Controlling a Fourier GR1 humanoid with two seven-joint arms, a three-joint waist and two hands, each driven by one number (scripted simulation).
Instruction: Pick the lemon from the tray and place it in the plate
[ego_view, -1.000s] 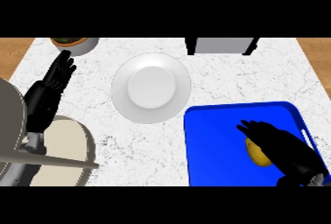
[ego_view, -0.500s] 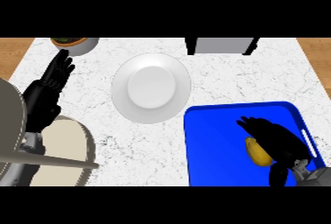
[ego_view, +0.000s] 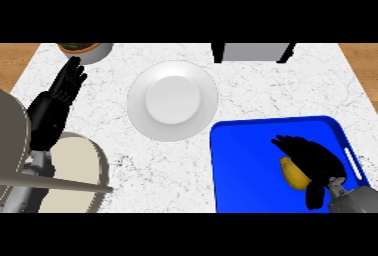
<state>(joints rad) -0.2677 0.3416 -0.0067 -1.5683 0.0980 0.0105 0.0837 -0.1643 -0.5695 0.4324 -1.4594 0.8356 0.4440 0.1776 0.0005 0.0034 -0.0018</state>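
Curling its fingers over the lemon (ego_view: 293, 173), the right hand (ego_view: 314, 161) grabs it so it can lift. It sits in the blue tray (ego_view: 244, 165), near right. The white plate (ego_view: 173, 100) waits farther left. The left hand (ego_view: 57, 97) rests spread, far left.

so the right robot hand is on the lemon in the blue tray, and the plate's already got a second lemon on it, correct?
Not quite. The head view shows the plate with nothing on it. The rest holds: the right robot hand curls over the lemon in the blue tray.
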